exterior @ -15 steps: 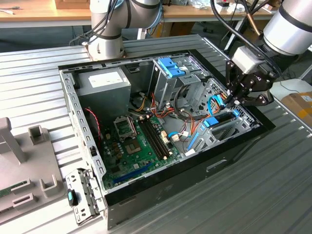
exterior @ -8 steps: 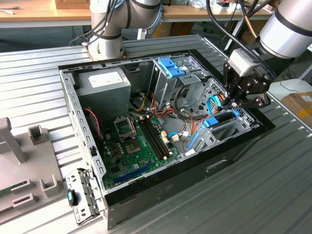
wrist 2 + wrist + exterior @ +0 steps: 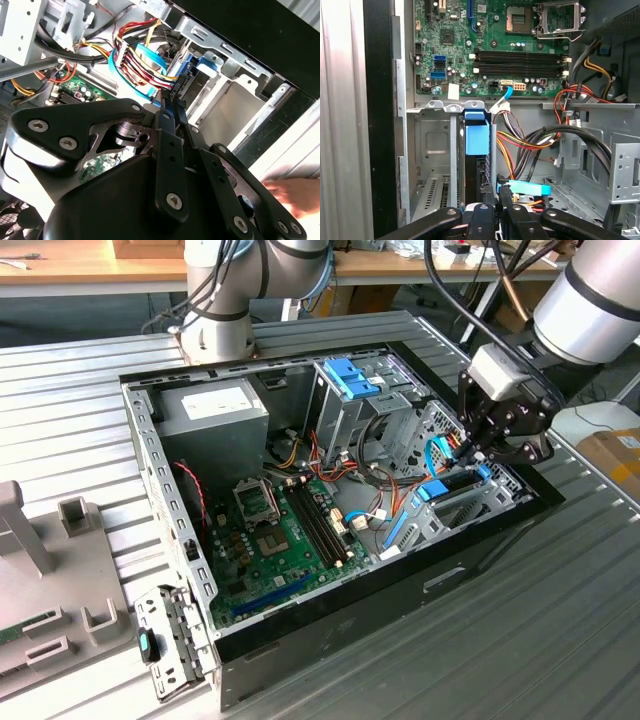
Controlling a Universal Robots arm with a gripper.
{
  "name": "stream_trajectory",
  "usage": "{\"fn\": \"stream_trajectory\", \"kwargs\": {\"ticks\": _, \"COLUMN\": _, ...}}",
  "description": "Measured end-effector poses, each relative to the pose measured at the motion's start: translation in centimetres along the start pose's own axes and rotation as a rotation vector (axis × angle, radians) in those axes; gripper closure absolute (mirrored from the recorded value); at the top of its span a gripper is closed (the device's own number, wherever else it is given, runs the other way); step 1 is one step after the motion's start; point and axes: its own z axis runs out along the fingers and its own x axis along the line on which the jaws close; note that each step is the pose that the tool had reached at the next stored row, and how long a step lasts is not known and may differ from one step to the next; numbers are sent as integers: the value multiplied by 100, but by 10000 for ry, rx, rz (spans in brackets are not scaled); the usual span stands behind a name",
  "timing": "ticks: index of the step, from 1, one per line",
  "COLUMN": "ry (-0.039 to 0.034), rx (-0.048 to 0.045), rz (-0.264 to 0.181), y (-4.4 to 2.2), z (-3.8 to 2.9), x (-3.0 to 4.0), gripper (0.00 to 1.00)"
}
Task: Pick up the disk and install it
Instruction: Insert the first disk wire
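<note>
An open computer case (image 3: 330, 640) is seen on the slatted table (image 3: 560, 640). The disk (image 3: 476, 150) is seated edgewise in the silver drive bay (image 3: 432, 145) at the case's front corner. The gripper (image 3: 476, 448) is closed on a black cable connector at the disk's rear end.

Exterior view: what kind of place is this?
Likely a robotics lab bench for PC assembly: an open computer case lies on a ribbed metal table, wooden workbenches stand behind, and the gripper is at the disk.
</note>
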Motion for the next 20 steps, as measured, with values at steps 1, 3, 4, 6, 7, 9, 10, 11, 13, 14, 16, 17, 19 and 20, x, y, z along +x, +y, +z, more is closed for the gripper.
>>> {"fn": "stream_trajectory", "kwargs": {"ticks": 1, "ry": -43, "rx": -1, "rz": 2, "y": 0, "z": 0, "x": 5, "gripper": 84}}
{"fn": "stream_trajectory", "kwargs": {"ticks": 3, "ry": -58, "rx": 14, "rz": 2, "y": 0, "z": 4, "x": 36, "gripper": 84}}
{"fn": "stream_trajectory", "kwargs": {"ticks": 4, "ry": -58, "rx": 22, "rz": -1, "y": 0, "z": 10, "x": 47, "gripper": 84}}
{"fn": "stream_trajectory", "kwargs": {"ticks": 6, "ry": -58, "rx": 35, "rz": -8, "y": 1, "z": 18, "x": 52, "gripper": 84}}
{"fn": "stream_trajectory", "kwargs": {"ticks": 7, "ry": -57, "rx": 44, "rz": -32, "y": 8, "z": 22, "x": 53, "gripper": 84}}
{"fn": "stream_trajectory", "kwargs": {"ticks": 9, "ry": -70, "rx": 48, "rz": -193, "y": 12, "z": 42, "x": 56, "gripper": 84}}
{"fn": "stream_trajectory", "kwargs": {"ticks": 10, "ry": -71, "rx": 45, "rz": -239, "y": 12, "z": 44, "x": 57, "gripper": 84}}
{"fn": "stream_trajectory", "kwargs": {"ticks": 11, "ry": -75, "rx": 39, "rz": -293, "y": 13, "z": 46, "x": 57, "gripper": 84}}
{"fn": "stream_trajectory", "kwargs": {"ticks": 13, "ry": -79, "rx": 38, "rz": -302, "y": 13, "z": 49, "x": 58, "gripper": 84}}
{"fn": "stream_trajectory", "kwargs": {"ticks": 14, "ry": -82, "rx": 34, "rz": -333, "y": 13, "z": 53, "x": 62, "gripper": 84}}
{"fn": "stream_trajectory", "kwargs": {"ticks": 16, "ry": -80, "rx": 33, "rz": -343, "y": 12, "z": 52, "x": 64, "gripper": 84}}
{"fn": "stream_trajectory", "kwargs": {"ticks": 17, "ry": -80, "rx": 32, "rz": -344, "y": 12, "z": 52, "x": 65, "gripper": 84}}
{"fn": "stream_trajectory", "kwargs": {"ticks": 19, "ry": -81, "rx": 32, "rz": -344, "y": 12, "z": 51, "x": 79, "gripper": 84}}
{"fn": "stream_trajectory", "kwargs": {"ticks": 20, "ry": -78, "rx": 32, "rz": -343, "y": 12, "z": 49, "x": 87, "gripper": 84}}
